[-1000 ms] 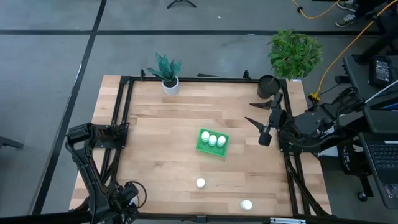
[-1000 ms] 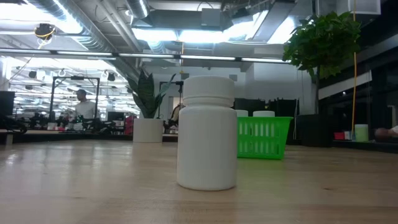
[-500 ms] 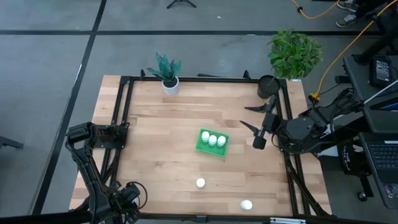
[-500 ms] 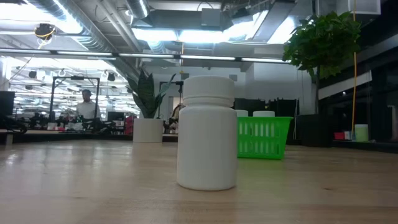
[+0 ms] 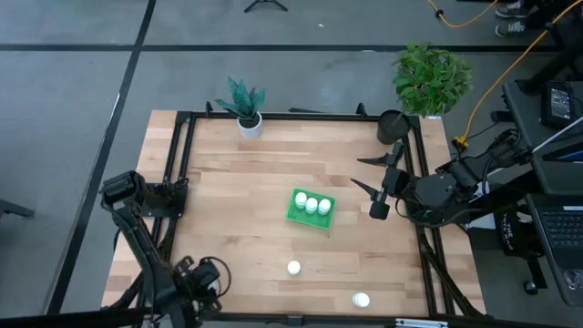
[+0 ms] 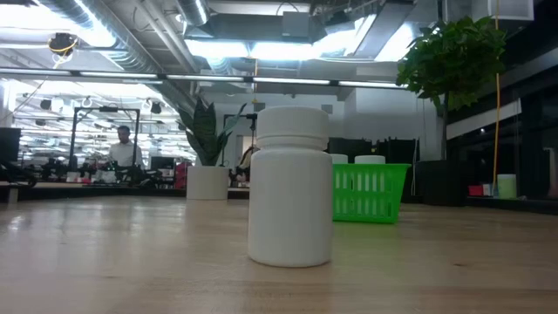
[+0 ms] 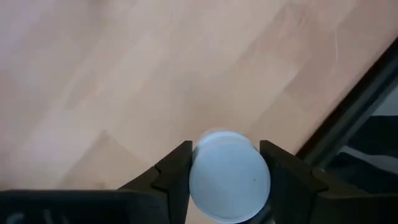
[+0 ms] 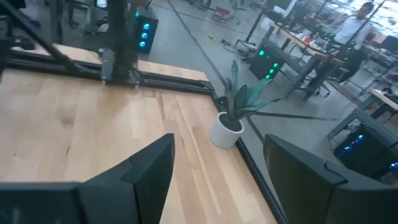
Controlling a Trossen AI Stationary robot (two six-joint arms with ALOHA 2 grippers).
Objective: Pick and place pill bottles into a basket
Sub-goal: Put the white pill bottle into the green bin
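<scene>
Gripping a bottle [image 7: 229,176] at lower left of the high view: left gripper [image 7: 227,177], fingers clamped on either side of the white cap, seen end-on. Spread wide and empty at centre right: right gripper [image 5: 367,175], just right of the basket [image 5: 296,217]. Sitting centre frame, that green basket, with three bottles [image 5: 311,205] in a row. Two more standing loose on the table [image 5: 228,182] toward the bottom edge, one [image 5: 293,268] below the basket, one [image 5: 362,299] at lower right. Probably light, rigid and smooth (so apt to slip or tip); best pinched across the round body just under the cap.
</scene>
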